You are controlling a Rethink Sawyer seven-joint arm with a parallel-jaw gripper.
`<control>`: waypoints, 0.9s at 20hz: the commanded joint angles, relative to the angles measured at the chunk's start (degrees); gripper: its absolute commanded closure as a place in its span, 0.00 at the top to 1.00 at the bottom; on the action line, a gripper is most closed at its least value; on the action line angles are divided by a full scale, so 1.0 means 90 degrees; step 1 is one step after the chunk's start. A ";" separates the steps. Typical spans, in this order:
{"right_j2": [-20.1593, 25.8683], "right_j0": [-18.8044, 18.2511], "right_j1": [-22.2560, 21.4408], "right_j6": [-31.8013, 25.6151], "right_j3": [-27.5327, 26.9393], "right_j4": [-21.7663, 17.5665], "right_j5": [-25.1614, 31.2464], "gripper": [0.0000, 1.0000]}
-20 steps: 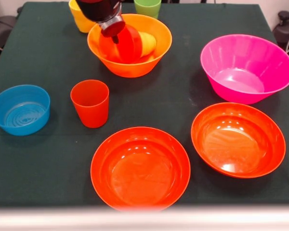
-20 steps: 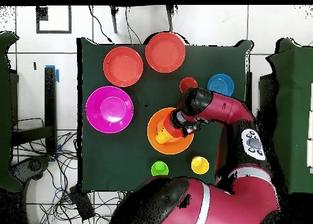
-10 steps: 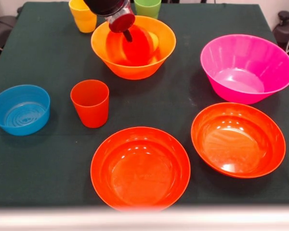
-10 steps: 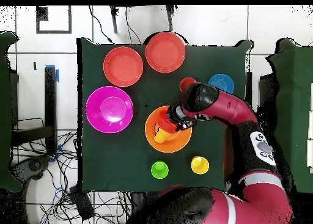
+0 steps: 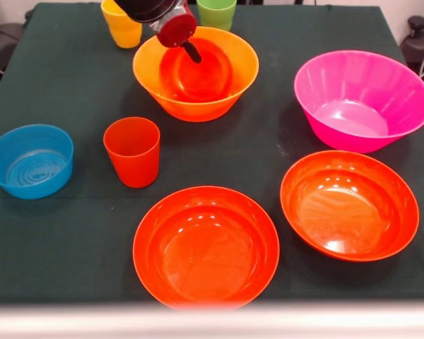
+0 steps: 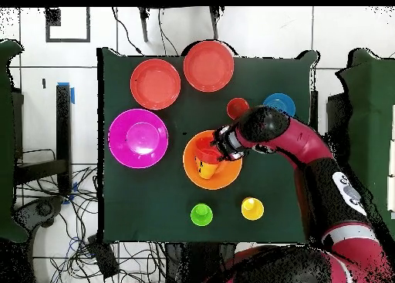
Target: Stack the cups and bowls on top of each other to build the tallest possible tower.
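The large orange bowl [image 5: 196, 70] [image 6: 212, 160] stands at the far side of the table. Inside it the small red-orange bowl [image 5: 198, 70] [image 6: 207, 149] leans, its opening tilted toward the front camera. My gripper [image 5: 187, 44] [image 6: 220, 145] is shut on that bowl's upper rim, one dark finger [image 5: 192, 51] showing inside it. An orange cup [image 6: 205, 170] lies in the large bowl beside the small one, seen only from overhead. Standing apart are a red-orange cup [image 5: 132, 150], a yellow cup [image 5: 121, 21] and a green cup [image 5: 216, 10].
A small blue bowl [image 5: 30, 159] sits at the left. The magenta bowl [image 5: 362, 99] is at the right. Two wide red-orange bowls [image 5: 206, 245] [image 5: 349, 205] lie near the front edge. Dark green cloth [image 5: 71, 85] covers the table.
The gripper has shifted right in the front view with the small red-orange bowl. That bowl now leans flatter and hides the orange cup there. The large orange bowl was nudged slightly.
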 commanded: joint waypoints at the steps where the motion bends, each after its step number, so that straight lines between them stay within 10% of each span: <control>1: 0.1167 -0.0034 0.0119 -0.1917 0.0114 -0.0167 -0.0266 1.00; 8: 0.1260 -0.0102 0.0241 -0.1516 0.0083 -0.0187 -0.0153 1.00; 9: 0.1250 -0.0103 0.0253 -0.1402 0.0060 -0.0233 -0.0080 0.00; 18: 0.0976 0.0117 0.0147 -0.1280 -0.0021 -0.0703 0.0043 0.00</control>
